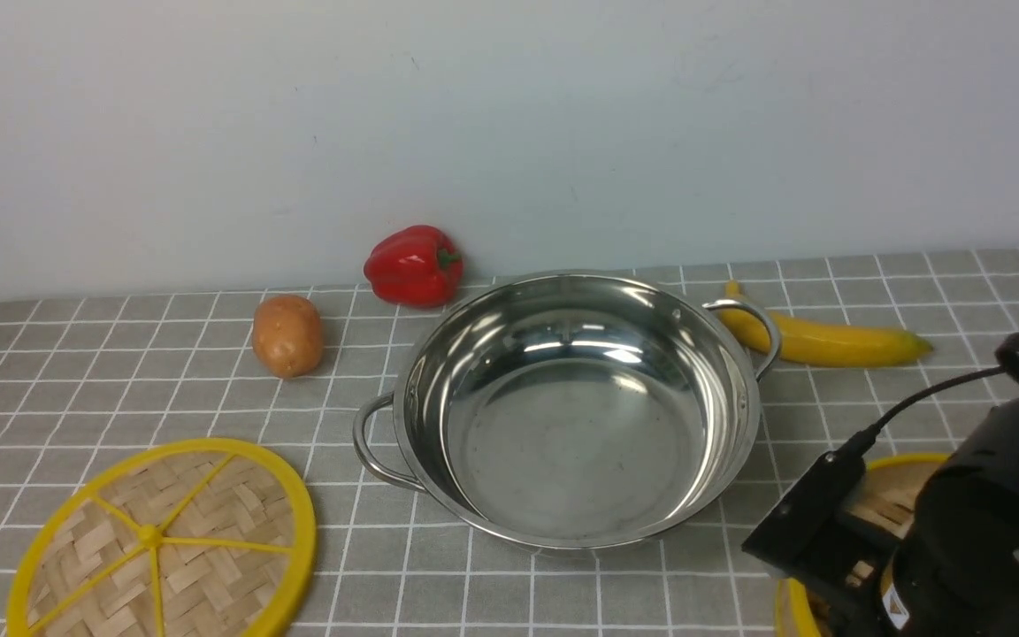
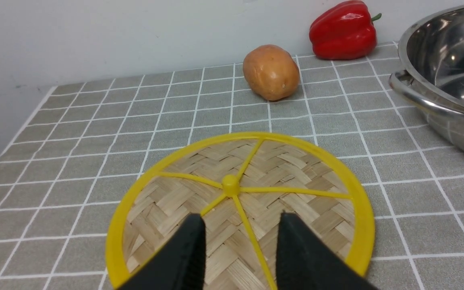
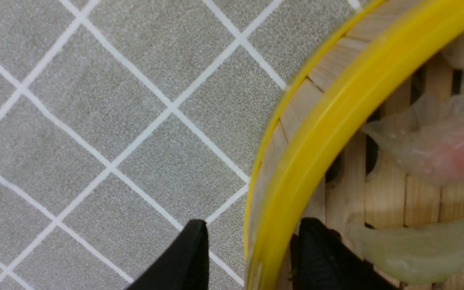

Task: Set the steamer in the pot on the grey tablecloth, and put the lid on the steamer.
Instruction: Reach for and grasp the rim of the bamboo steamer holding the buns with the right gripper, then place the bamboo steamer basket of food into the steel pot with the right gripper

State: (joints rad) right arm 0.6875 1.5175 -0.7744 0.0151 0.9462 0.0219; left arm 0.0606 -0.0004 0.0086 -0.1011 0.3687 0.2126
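Only the right wrist view shows the right gripper's jaws, open astride the steamer (image 3: pixel 328 117) wall, dumplings (image 3: pixel 429 149) inside. From the front, its arm (image 1: pixel 987 531) hides most of the steamer, right of the pot (image 1: pixel 563 460) on the grey tablecloth (image 1: pixel 120 372). The left gripper (image 2: pixel 242 217), jaws open, empty, hangs in front of the lid (image 2: pixel 296 169). Potato (image 1: pixel 287 334), pepper (image 1: pixel 413 265), banana (image 1: pixel 828 343) lie behind.

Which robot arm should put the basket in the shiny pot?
The right. The right gripper straddles the steamer at its yellow rim, one finger inside and one outside, jaws open. The left gripper hangs in front of the lid, which goes on last. The pot is empty.
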